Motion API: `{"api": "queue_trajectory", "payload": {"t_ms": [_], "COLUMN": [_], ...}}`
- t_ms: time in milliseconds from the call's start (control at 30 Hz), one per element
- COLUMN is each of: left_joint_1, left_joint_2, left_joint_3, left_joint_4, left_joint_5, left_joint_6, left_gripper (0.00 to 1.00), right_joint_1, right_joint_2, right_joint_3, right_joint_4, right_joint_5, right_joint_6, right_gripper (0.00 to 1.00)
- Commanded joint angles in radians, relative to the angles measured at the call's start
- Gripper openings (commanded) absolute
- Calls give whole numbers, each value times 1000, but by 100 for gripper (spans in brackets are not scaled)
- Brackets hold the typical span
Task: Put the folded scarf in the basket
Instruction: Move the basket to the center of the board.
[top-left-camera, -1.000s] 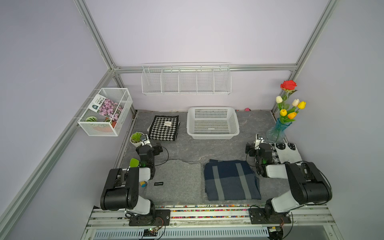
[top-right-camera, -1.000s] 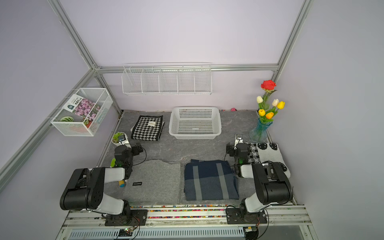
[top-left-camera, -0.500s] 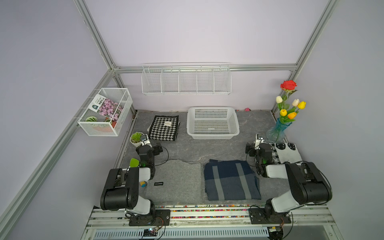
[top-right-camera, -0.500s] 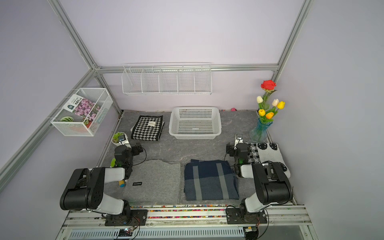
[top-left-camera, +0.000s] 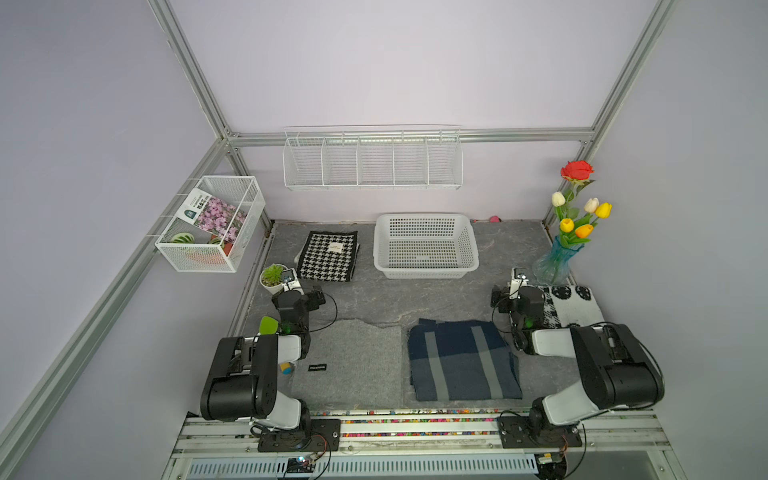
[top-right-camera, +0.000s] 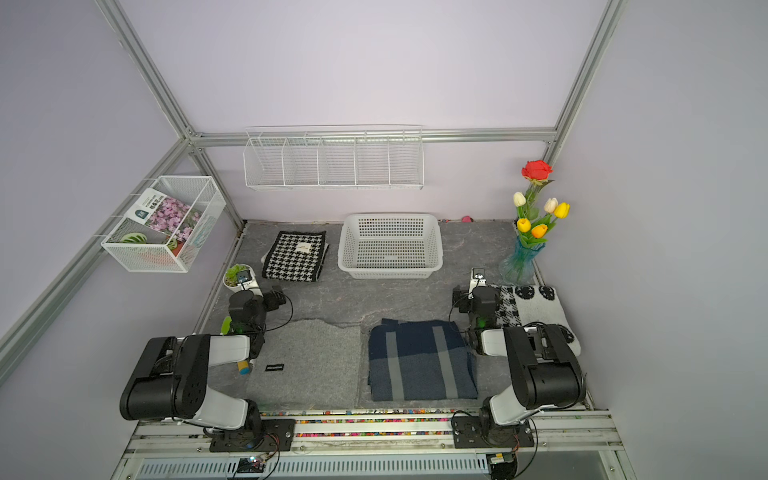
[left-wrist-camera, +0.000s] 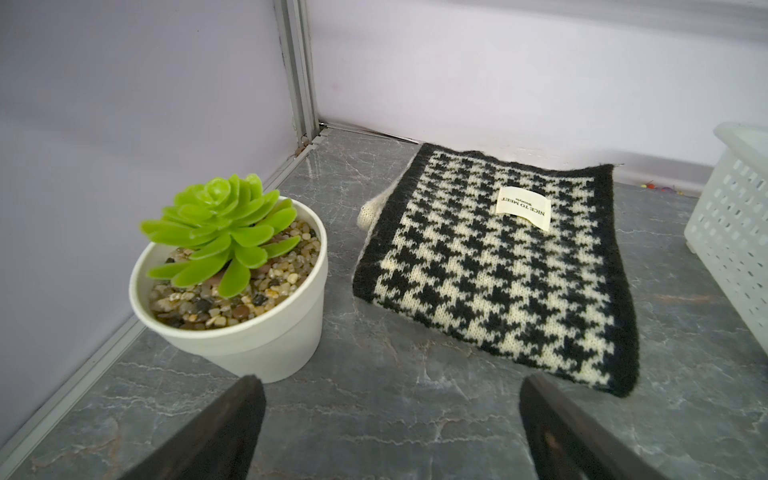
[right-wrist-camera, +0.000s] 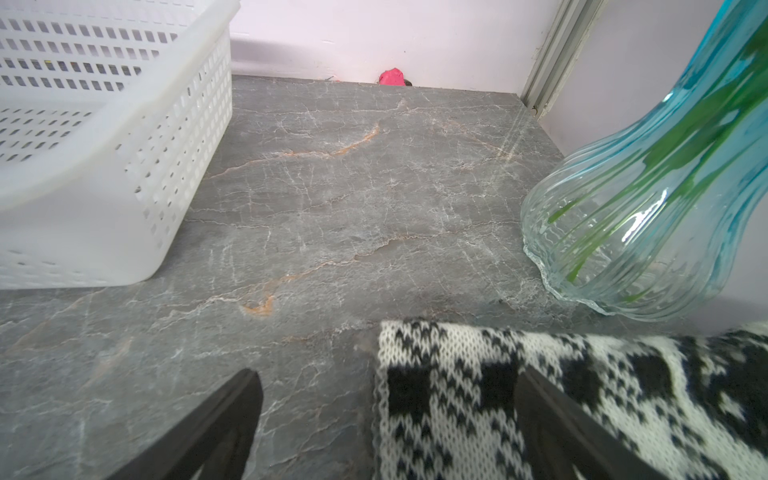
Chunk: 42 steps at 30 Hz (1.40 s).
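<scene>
White perforated plastic, the basket (top-left-camera: 424, 272) stands empty at the upper middle of the grey floor in both top views; no scarf is in it yet. Four folded cloths lie about. A houndstooth scarf (top-left-camera: 330, 255) is just left of the basket, and a navy striped scarf (top-left-camera: 461, 361) lies at lower centre with a grey scarf (top-left-camera: 349, 361) just beside it on the left. A black-and-white knit scarf (top-left-camera: 571, 305) lies at the right edge, below the blue glass vase (top-left-camera: 555, 262). Which of them the task means is not certain, so the first risk is lifting the wrong one.

The left gripper (left-wrist-camera: 388, 382) is wide apart and empty, low over bare floor. In its wrist view the potted succulent (left-wrist-camera: 232, 291) is at the left and the houndstooth scarf at the upper right. The right gripper (right-wrist-camera: 386, 378) is equally wide and empty. One finger overlaps the knit scarf's edge in its wrist view, though I cannot tell if they touch.

A pinch on only the top layer would probably let the fold fall open in the air. A careless left reach could tip the succulent, and a right swing could knock the vase. A trailing corner may catch the basket's flared rim and push it away.
</scene>
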Motion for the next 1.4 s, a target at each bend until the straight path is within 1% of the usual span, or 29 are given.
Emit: {"api": "queue_trajectory", "payload": {"t_ms": [0, 300, 367, 400, 433, 467, 500, 533, 567, 600, 633, 667, 700, 767, 800, 867, 1000, 1067, 1133, 1300, 1367], "left_joint_1": [5, 5, -1, -13, -29, -43, -44, -46, -52, -61, -73, -101, -150, -227, -247, -267, -311, -313, -317, -333, -334], "left_joint_2": [-8, -11, -57, -121, -178, -231, -276, -305, -321, -326, -314, -294, -269, -223, -196, -128, 15, 89, 155, 304, 342], "left_joint_3": [17, 11, 10, 27, 59, 90, 113, 124, 134, 151, 182, 220, 264, 317, 331, 378, 508, 549, 597, 733, 762], "left_joint_4": [16, 24, 17, -80, -188, -274, -344, -370, -389, -404, -423, -444, -476, -489, -467, -459, -517, -502, -507, -581, -580], "left_joint_5": [13, 8, -27, -52, -89, -132, -112, -46, 4, 49, 127, 203, 235, 231, 257, 315, 322, 366, 360, 350, 377], "left_joint_6": [11, 10, 31, 27, 17, -29, -90, -111, -135, -195, -249, -263, -265, -283, -309, -353, -322, -316, -326, -304, -298], "left_gripper": [100, 100, 99, 99, 98, 98, 98, 97, 96, 95, 94, 92, 92, 92, 92, 91, 91, 91, 90, 87, 86], "right_joint_1": [-3, -3, -2, -2, 0, 1, 6, 11, 11, 18, 31, 56, 101, 183, 207, 215, 215, 215, 215, 215, 215], "right_joint_2": [-20, -22, -43, -71, -124, -172, -230, -280, -308, -324, -331, -330, -321, -280, -248, -170, -12, 48, 110, 227, 252], "right_joint_3": [13, 8, -1, -11, -9, 9, 48, 102, 143, 179, 210, 234, 269, 343, 394, 488, 656, 717, 783, 876, 886], "right_joint_4": [1, 9, 23, 29, -15, -86, -205, -358, -442, -496, -527, -553, -576, -624, -663, -745, -847, -891, -948, -1013, -1016], "right_joint_5": [-6, -7, -16, -19, -21, -41, -62, -79, -110, -168, -232, -249, -263, -263, -261, -256, -227, -174, -124, -59, -41], "right_joint_6": [0, -1, -14, -20, -26, -32, -34, 6, 53, 101, 143, 193, 206, 179, 175, 203, 176, 160, 145, 108, 93], "right_gripper": [99, 99, 98, 99, 98, 99, 98, 97, 95, 90, 86, 86, 86, 86, 87, 86, 86, 86, 85, 84, 82]}}
